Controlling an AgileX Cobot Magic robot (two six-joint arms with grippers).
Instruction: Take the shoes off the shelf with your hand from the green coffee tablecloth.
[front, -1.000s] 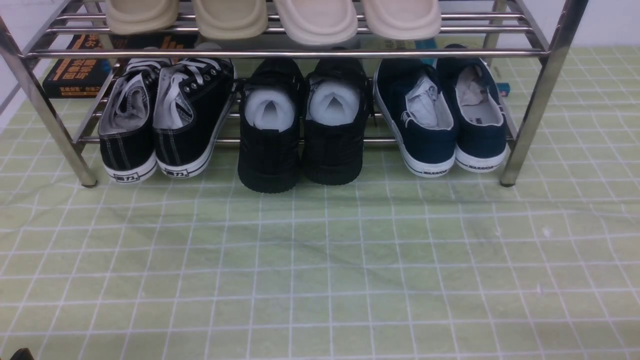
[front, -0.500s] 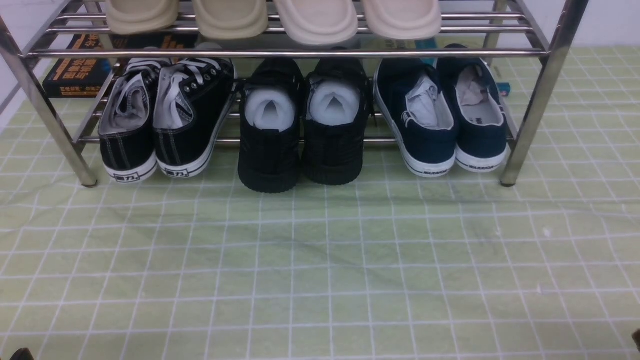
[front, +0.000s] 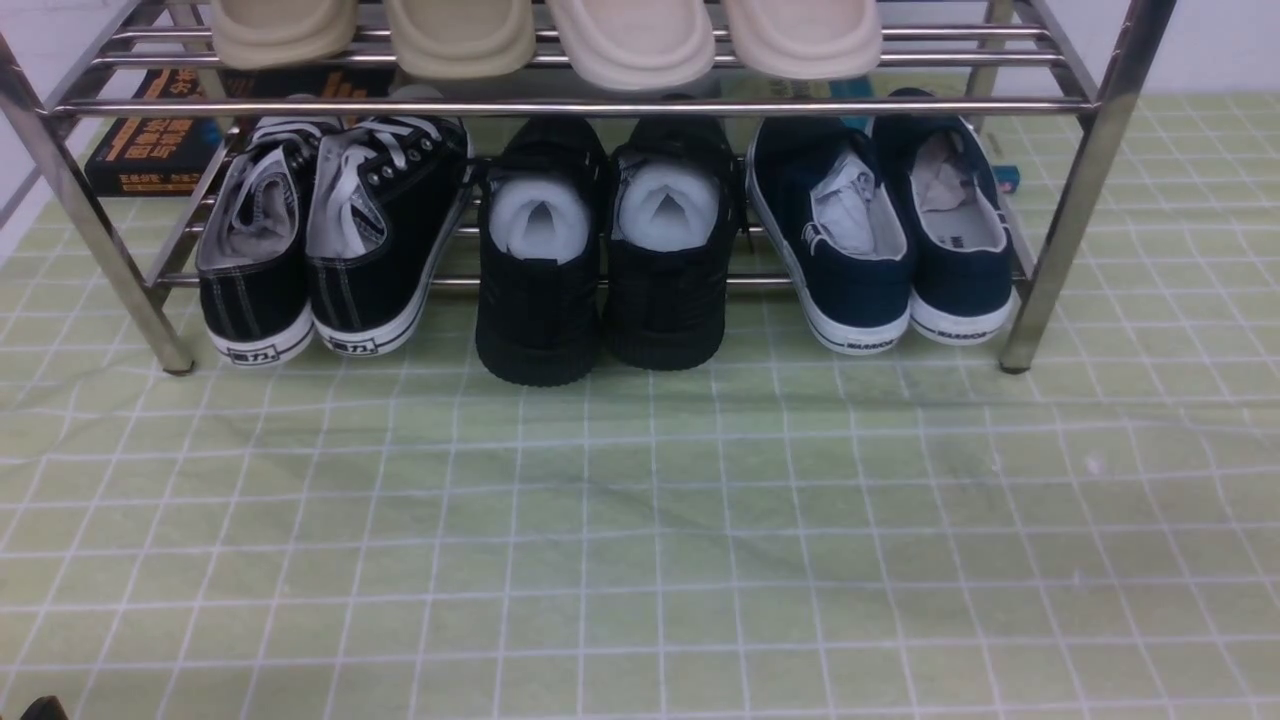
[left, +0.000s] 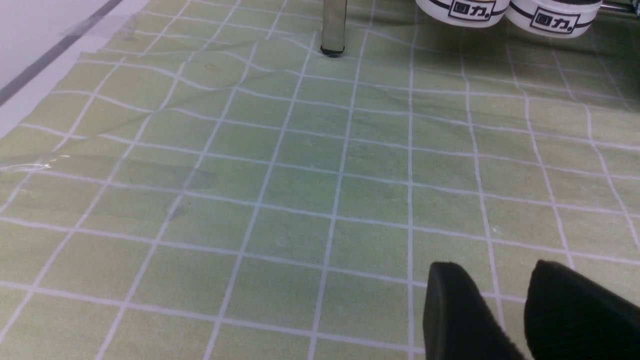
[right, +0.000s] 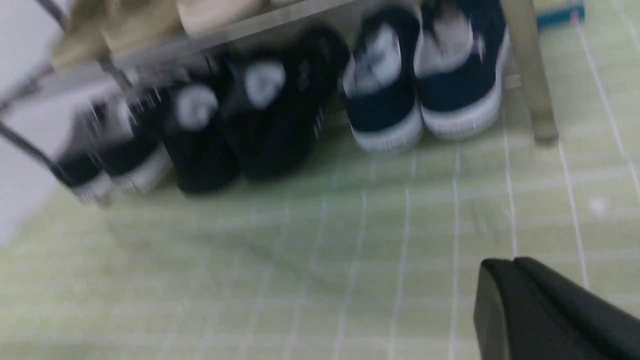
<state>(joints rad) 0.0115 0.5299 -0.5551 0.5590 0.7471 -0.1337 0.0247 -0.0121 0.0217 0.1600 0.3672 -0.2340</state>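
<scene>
The navy-blue slip-on shoes stand side by side at the right end of the chrome shelf's lower tier, heels toward me, paper inside. They show blurred in the right wrist view. The pale-green gridded tablecloth lies under the shelf. My left gripper is open and empty, low over the cloth near the shelf's left leg; only a dark scrap of it shows in the front view. My right gripper is shut and empty, over the cloth, well short of the navy shoes.
Black lace-up sneakers and all-black shoes fill the rest of the lower tier. Beige slippers lie on the upper tier. A dark book lies behind the shelf at the left. The cloth's left edge meets white table.
A dark scrap of the right arm showed at the bottom right edge of the front view half a second ago and is gone now. The shoes and shelf have not moved.
</scene>
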